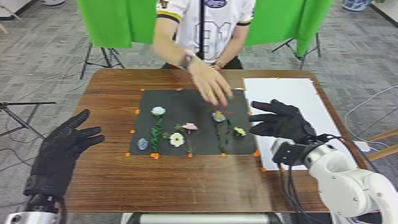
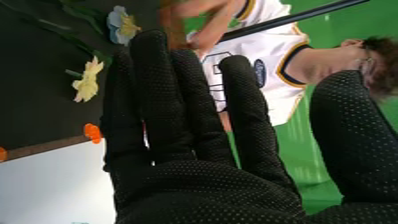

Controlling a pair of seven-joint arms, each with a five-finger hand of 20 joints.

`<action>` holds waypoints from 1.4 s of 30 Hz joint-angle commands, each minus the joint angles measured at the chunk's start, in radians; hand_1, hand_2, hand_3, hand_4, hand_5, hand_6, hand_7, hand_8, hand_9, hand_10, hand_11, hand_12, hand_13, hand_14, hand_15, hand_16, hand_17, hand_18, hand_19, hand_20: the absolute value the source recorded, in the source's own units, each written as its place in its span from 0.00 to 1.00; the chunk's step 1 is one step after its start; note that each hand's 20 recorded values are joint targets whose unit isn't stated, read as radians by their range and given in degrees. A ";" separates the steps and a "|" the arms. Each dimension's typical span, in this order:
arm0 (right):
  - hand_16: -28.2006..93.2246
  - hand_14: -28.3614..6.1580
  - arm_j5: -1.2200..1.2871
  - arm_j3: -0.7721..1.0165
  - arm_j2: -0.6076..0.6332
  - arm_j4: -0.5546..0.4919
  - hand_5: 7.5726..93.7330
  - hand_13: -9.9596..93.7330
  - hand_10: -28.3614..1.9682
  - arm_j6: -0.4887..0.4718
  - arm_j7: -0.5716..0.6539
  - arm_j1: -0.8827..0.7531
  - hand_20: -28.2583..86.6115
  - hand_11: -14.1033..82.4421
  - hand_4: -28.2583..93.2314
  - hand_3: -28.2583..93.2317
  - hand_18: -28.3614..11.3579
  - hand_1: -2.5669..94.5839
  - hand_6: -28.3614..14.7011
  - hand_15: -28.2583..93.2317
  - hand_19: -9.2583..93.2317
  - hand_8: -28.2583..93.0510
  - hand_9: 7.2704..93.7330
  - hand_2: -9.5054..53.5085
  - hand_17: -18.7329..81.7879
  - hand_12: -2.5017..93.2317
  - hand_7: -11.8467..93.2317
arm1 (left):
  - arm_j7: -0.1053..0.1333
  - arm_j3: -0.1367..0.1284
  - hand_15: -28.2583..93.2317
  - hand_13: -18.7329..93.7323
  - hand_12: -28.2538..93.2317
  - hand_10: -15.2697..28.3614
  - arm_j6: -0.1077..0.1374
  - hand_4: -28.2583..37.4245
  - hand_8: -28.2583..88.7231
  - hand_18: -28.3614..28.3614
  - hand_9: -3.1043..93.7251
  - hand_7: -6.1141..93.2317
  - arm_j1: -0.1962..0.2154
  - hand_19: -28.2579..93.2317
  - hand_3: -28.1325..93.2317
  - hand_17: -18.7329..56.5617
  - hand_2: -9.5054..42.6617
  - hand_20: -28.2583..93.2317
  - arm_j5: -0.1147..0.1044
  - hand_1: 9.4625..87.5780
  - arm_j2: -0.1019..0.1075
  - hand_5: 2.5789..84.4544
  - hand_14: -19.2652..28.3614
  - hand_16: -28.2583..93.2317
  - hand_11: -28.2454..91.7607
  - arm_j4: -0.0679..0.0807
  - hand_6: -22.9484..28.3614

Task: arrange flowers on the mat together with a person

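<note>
In the head view my right hand point(image 1: 282, 120) is over the white sheet by the dark mat's right edge, open. My left hand point(image 1: 67, 141) hovers open at the table's left side. On the mat point(image 1: 178, 114) lie a white flower with a green stem point(image 1: 158, 111), a white blossom point(image 1: 177, 139), a pink flower point(image 1: 189, 126), a blue one point(image 1: 142, 144), a blue-yellow flower point(image 1: 218, 116) and a small yellow flower point(image 1: 239, 131). A person's hand point(image 1: 210, 86) is above the blue-yellow flower. In the right wrist view my open right hand point(image 2: 213, 185) is near the yellow flower point(image 2: 87, 80) and the blue-yellow flower point(image 2: 122, 25).
A white sheet point(image 1: 281, 92) lies right of the mat on the brown table point(image 1: 115, 185). Orange markers point(image 1: 155, 156) line the mat's edges. The person sits at the table's far side, before a green cloth point(image 1: 115, 22).
</note>
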 commanded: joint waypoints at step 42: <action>0.30 0.24 0.008 -0.011 -0.009 -0.005 0.54 0.57 0.26 -0.033 -0.014 0.006 0.31 0.33 0.04 0.84 0.09 0.25 0.60 0.69 0.75 0.15 0.56 0.28 0.37 0.18 0.23 | 0.031 -0.004 0.68 0.40 0.32 0.82 0.009 0.00 0.15 0.94 0.41 0.21 0.023 0.62 0.87 0.11 0.31 0.29 -0.012 0.05 -0.002 0.36 1.00 0.15 0.46 0.000 0.55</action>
